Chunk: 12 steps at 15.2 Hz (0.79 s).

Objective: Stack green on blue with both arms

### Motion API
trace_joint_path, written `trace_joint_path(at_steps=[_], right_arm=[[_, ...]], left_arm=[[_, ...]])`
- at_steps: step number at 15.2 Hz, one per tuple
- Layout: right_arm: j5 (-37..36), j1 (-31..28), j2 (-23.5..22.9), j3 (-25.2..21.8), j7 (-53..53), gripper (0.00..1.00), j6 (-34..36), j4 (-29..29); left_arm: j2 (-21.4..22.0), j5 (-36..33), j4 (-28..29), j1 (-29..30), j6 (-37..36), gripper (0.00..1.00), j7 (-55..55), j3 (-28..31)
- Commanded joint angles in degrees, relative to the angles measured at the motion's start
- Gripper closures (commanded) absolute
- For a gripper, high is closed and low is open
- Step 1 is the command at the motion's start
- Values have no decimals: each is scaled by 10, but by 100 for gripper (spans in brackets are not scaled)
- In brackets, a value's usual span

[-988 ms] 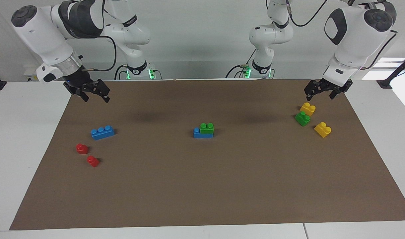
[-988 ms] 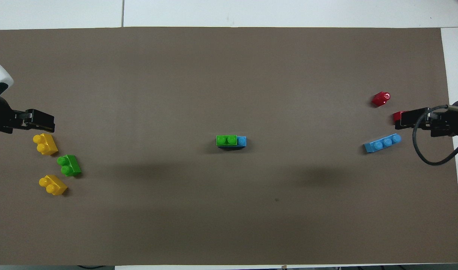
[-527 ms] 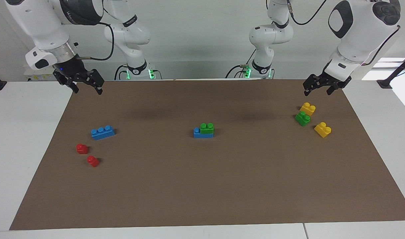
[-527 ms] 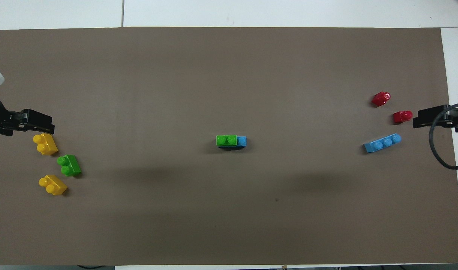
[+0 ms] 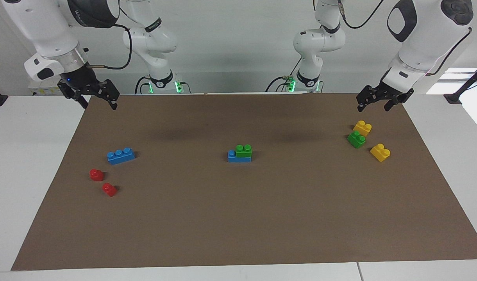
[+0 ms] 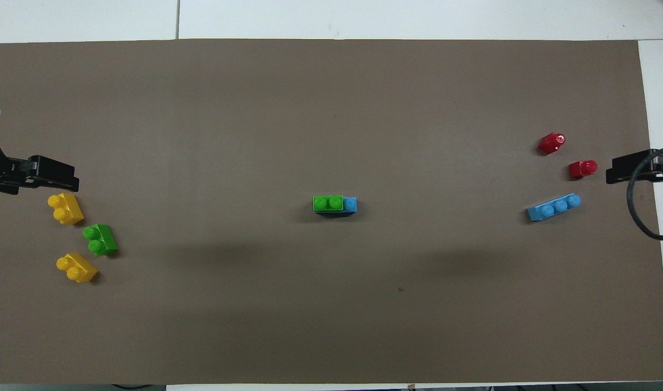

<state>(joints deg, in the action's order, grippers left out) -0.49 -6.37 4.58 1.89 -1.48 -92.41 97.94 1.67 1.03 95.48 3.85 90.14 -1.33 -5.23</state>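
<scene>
A green brick [image 5: 243,151] sits on a blue brick [image 5: 232,156] at the mat's middle, leaving one blue stud bare; the stack also shows in the overhead view, green [image 6: 327,203] on blue [image 6: 351,204]. A second blue brick [image 5: 121,155] [image 6: 554,207] lies toward the right arm's end. A second green brick [image 5: 356,139] [image 6: 100,239] lies toward the left arm's end. My right gripper [image 5: 99,104] [image 6: 616,169] is open and empty, raised over the mat's edge. My left gripper [image 5: 373,107] [image 6: 65,182] is open and empty, raised beside the yellow bricks.
Two yellow bricks [image 5: 362,127] [image 5: 380,152] flank the loose green brick. Two small red bricks [image 5: 97,174] [image 5: 109,189] lie farther from the robots than the loose blue brick. The brown mat [image 5: 238,218] covers the white table.
Both grippers have risen, and the right one has drawn back toward its own end of the table. The right gripper no longer covers the red brick in the overhead view. No brick has moved.
</scene>
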Motion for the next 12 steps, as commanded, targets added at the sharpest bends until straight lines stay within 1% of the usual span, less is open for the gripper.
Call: trace_joint_path(at_steps=[1,4,12], right_arm=[[-21,-4,-7,4,16,0,18,-15],[-21,-4,-7,4,16,0,18,-14],[-12,-4,-11,5,16,0,14,-25]], left_arm=[[10,9,-3,4,-2,0,-7,-1],[9,9,-1,2,21,0,-7,-2],[11,9,2,1,20,0,-7,-2]])
